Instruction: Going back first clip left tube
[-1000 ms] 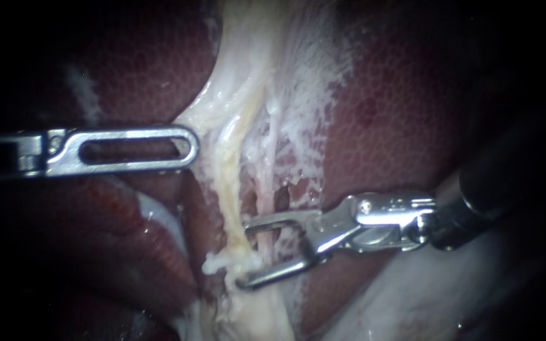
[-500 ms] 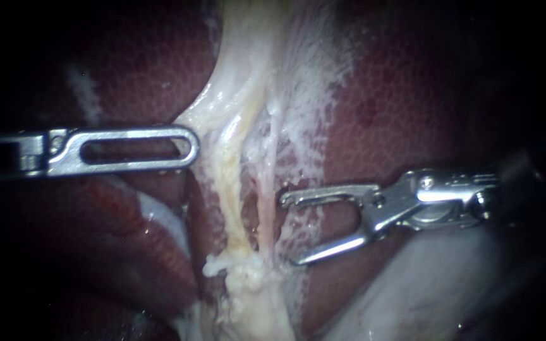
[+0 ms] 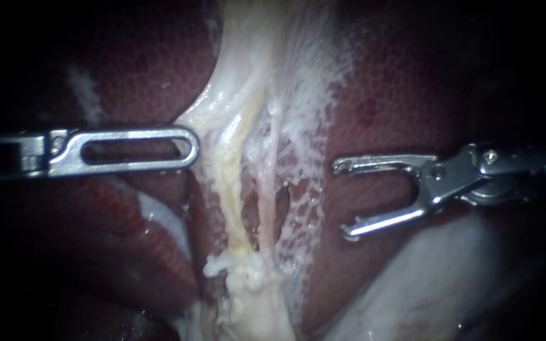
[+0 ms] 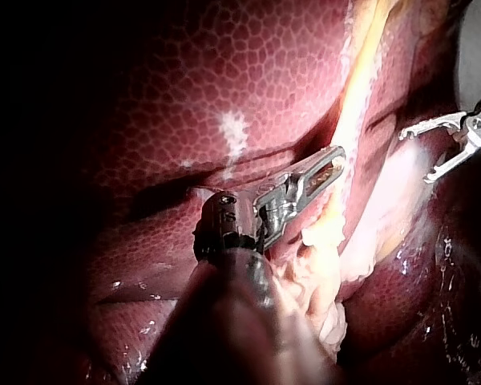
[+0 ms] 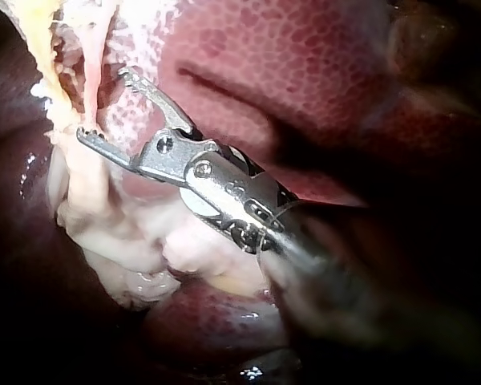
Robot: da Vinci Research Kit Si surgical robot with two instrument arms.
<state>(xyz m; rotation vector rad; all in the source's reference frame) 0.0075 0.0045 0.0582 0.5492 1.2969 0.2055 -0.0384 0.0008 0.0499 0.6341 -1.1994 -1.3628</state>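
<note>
Two tubes run down the middle of the endoscope view: the yellowish left tube (image 3: 225,189) and a thinner pink right tube (image 3: 265,196), joining in a pale lump (image 3: 235,265). My left instrument (image 3: 192,149) lies level, its slotted jaws shut on the pale tissue (image 3: 213,110) just left of the tubes. My right instrument (image 3: 342,199) stands off to the right of the tubes over the liver (image 3: 399,95), jaws wide open with nothing between them. The left wrist view shows my left instrument (image 4: 333,160) beside the yellow tube (image 4: 357,104). The right wrist view shows the open right instrument (image 5: 104,104).
Dark red liver surrounds the tubes on both sides. White webbed tissue (image 3: 304,82) spreads to the right of the tubes. A pale smooth mass (image 3: 424,290) lies below my right instrument. My right instrument (image 4: 415,156) also shows in the left wrist view, apart from the tubes.
My right instrument has drawn back to the right and slightly up, its open jaws leaving the right tube they had straddled. The left instrument and the tubes have held still.
</note>
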